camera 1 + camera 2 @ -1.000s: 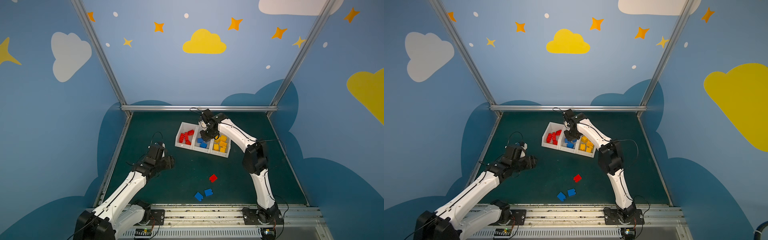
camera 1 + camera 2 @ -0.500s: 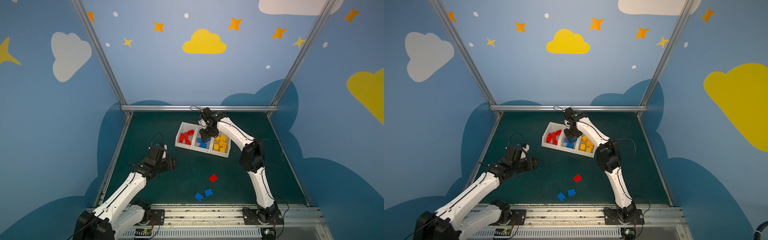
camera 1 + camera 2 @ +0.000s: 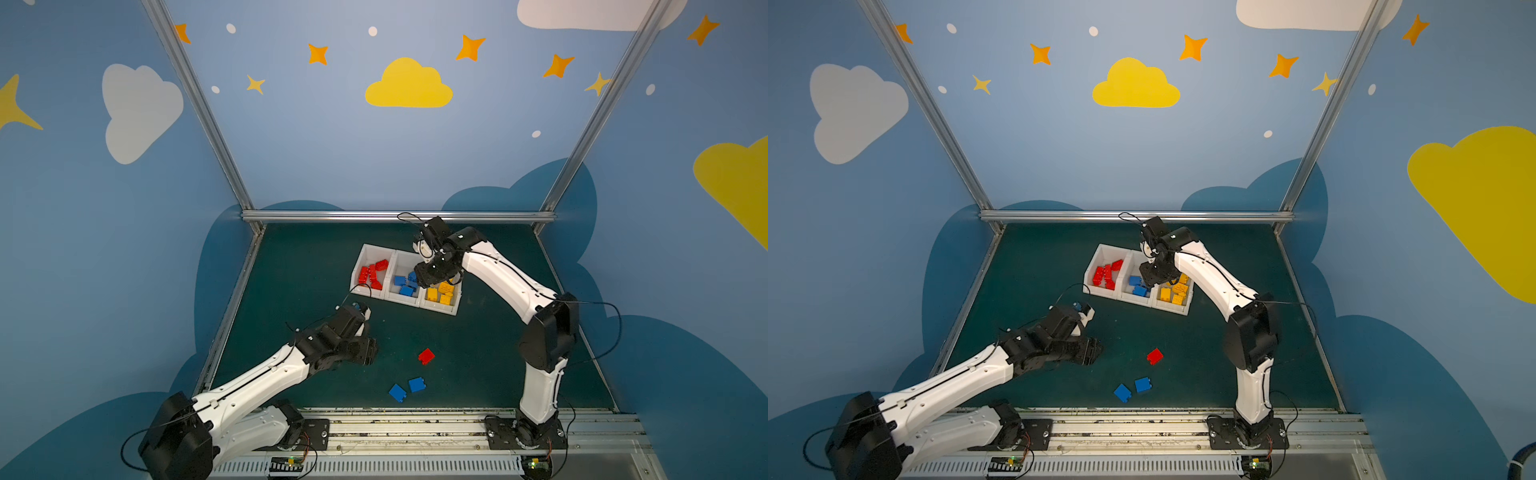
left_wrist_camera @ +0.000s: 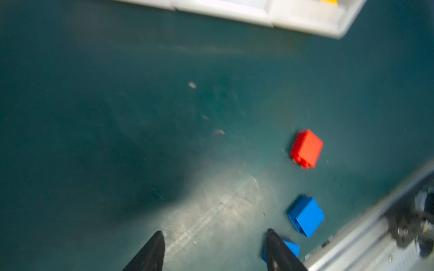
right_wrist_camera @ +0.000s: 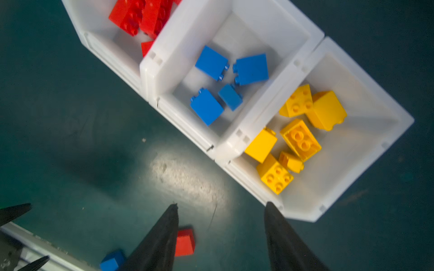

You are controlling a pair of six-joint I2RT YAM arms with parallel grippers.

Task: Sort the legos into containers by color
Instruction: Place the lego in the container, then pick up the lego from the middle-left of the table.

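Note:
Three white containers stand in a row at the back: the red one (image 3: pixel 356 270) with red legos, the blue one (image 5: pixel 258 25) with blue legos, the yellow one (image 5: pixel 366 131) with yellow legos. My right gripper (image 5: pixel 220 206) hangs open and empty above the blue and yellow containers (image 3: pixel 428 278). On the mat near the front lie a loose red lego (image 3: pixel 426 356) and two blue legos (image 3: pixel 416 384) (image 3: pixel 397 392). My left gripper (image 3: pixel 368 351) is open and empty, low over the mat to the left of them. In the left wrist view the red lego (image 4: pixel 306 149) and a blue lego (image 4: pixel 306 215) lie beyond one fingertip.
A metal rail (image 3: pixel 415 415) with both arm bases runs along the front edge, close to the blue legos. Blue walls and aluminium posts (image 3: pixel 395 216) close in the dark green mat (image 3: pixel 291 270) at the back and sides.
The right gripper has opened above the containers. The left arm has moved right and toward the front, nearer the loose legos, its jaws unchanged.

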